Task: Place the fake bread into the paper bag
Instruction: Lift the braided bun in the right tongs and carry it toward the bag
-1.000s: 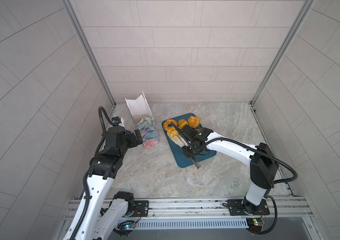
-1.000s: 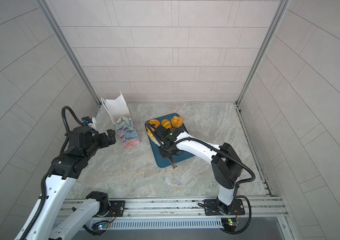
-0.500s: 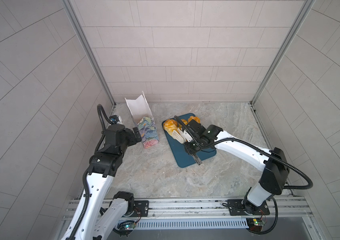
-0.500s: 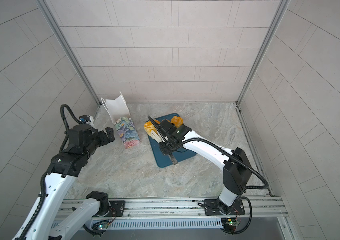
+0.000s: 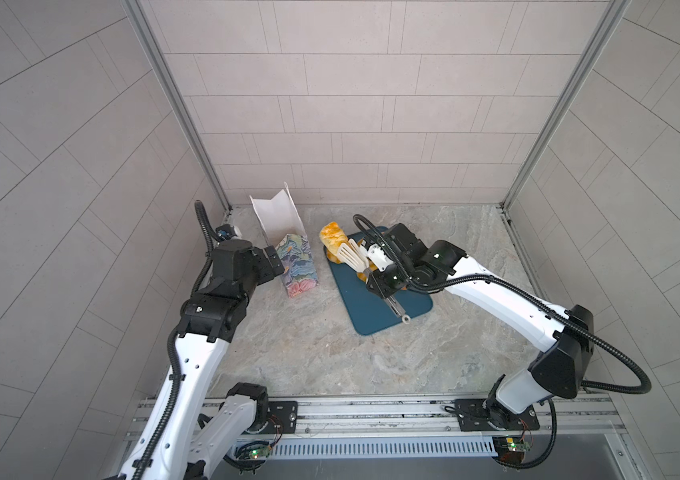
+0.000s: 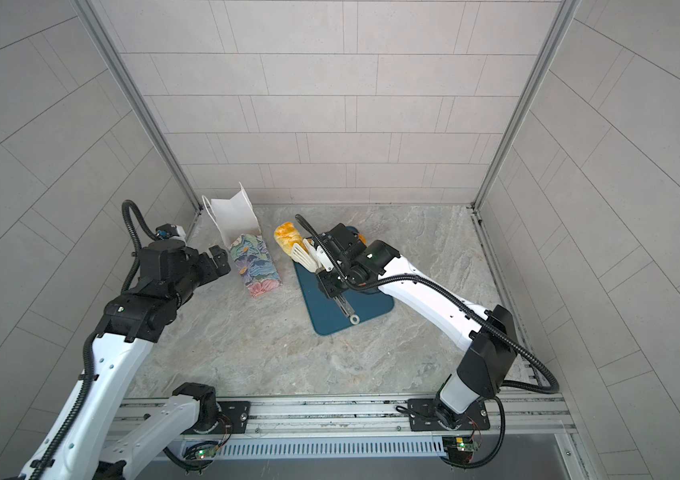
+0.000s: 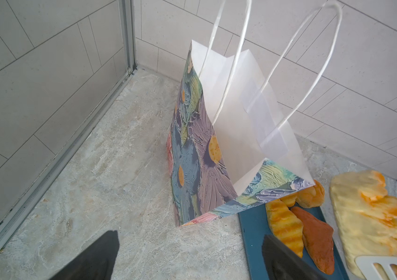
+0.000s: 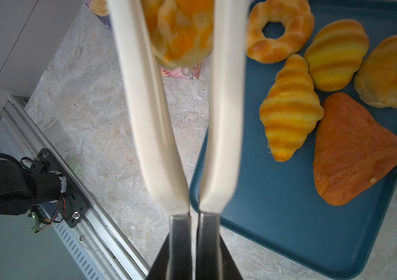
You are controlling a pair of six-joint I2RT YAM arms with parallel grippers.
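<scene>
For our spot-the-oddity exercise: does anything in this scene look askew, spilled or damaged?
Nothing is spilled or damaged. The flat dark teal tray lies skewed to the table edges, and one triangular orange-brown toy pastry is darker than its golden neighbours.

Bright, soft, even light all round, hardly any shadows. Both top views bow the wall tiles [image 5: 60, 187] at the edges, fisheye style. Right wrist view: tongs [image 8: 141, 97] and the bread [image 8: 180, 31] in them are blurry, the tray [image 8: 277, 218] sharp. The paper bag [image 7: 241, 109] looks slightly washed out inside
</scene>
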